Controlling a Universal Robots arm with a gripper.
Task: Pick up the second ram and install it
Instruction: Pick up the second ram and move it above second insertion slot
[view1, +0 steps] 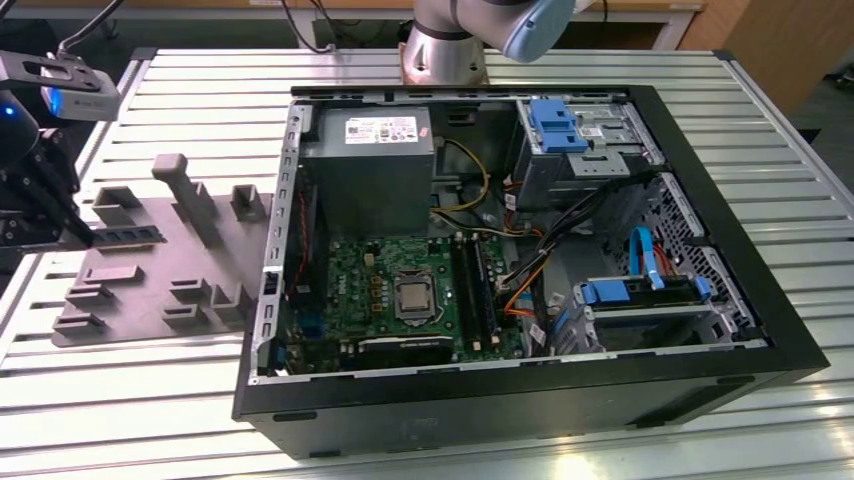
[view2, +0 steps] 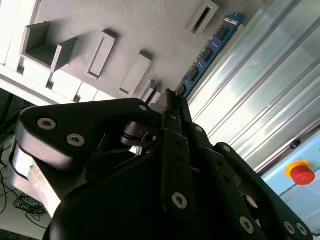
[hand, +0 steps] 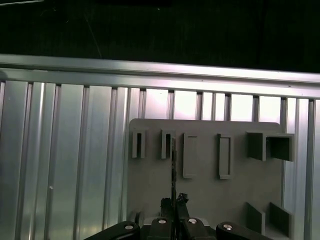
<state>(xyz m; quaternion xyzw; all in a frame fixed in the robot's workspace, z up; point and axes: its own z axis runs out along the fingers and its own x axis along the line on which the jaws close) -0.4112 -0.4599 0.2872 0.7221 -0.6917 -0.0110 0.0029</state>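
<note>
The second ram (view1: 131, 236), a thin dark stick, is held above the grey fixture plate (view1: 160, 290) at the exterior view's left. My gripper (view1: 80, 237) is at the stick's near end, shut on it. In the second wrist view the ram (view2: 210, 47) runs out from between my fingertips, where the gripper (view2: 171, 97) meets it, over the fixture plate (view2: 150, 30). The first wrist view shows the ram (hand: 173, 160) edge-on between the fingers of the gripper (hand: 173, 202). The stick is lifted off the fixture.
An open computer case (view1: 534, 400) lies on the slatted aluminium table (view1: 134, 400), with the motherboard (view1: 400, 290), long black sockets (view1: 474, 290), power supply (view1: 367, 160) and loose cables inside. The arm's base (view1: 447, 50) stands behind the case. A red stop button (view2: 301, 173) sits nearby.
</note>
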